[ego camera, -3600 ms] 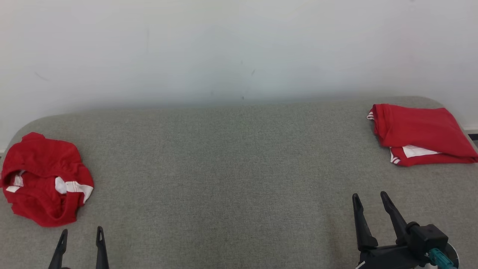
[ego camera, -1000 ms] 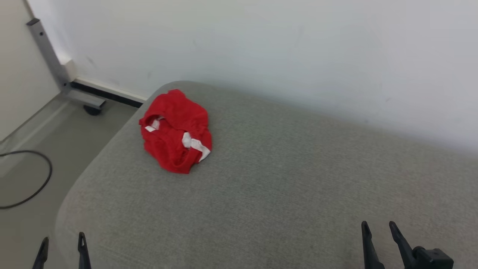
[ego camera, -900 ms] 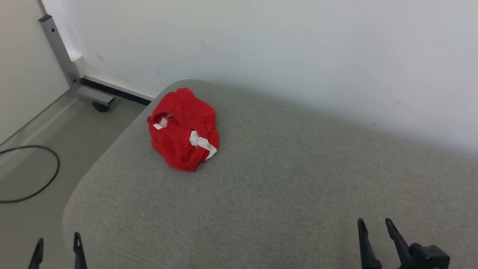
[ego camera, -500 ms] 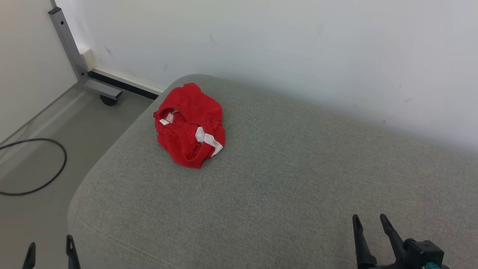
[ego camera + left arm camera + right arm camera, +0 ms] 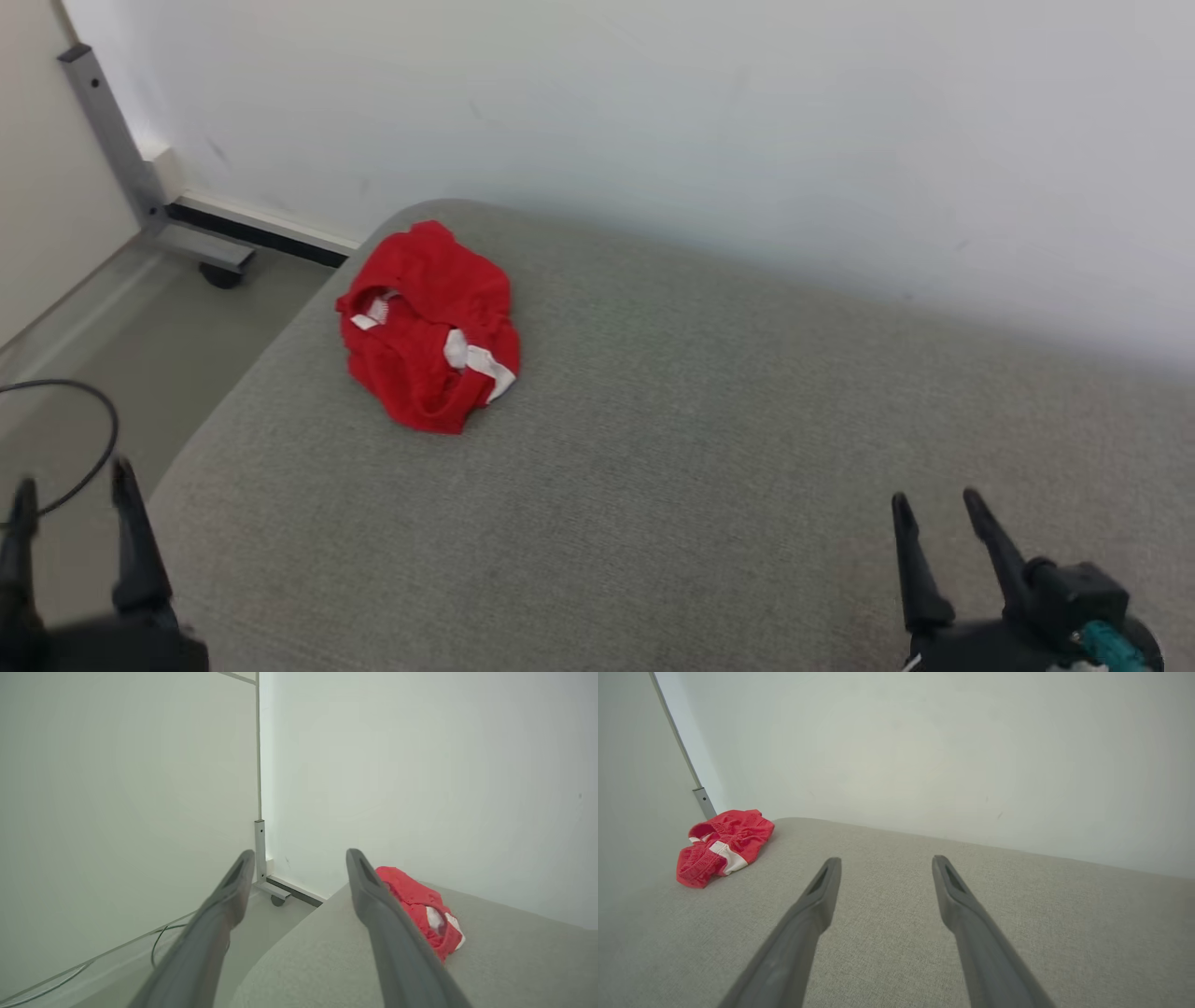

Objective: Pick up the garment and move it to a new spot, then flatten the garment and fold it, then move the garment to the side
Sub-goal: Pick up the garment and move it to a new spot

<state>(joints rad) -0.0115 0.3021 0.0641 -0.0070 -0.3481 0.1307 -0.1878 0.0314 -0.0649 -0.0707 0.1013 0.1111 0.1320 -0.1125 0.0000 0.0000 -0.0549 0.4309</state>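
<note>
Crumpled red garment (image 5: 425, 327) lying at the far left corner of the grey bench (image 5: 700, 448). Left tool (image 5: 72, 476) spread, empty, by the bench's left edge; right tool (image 5: 936, 497) spread, empty, above the near right

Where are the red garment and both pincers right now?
red garment (image 5: 425, 327): head view, middle of the crumpled cloth.
left pincer (image 5: 72, 476): head view, midway between its fingertips.
right pincer (image 5: 935, 497): head view, midway between its fingertips.
</note>
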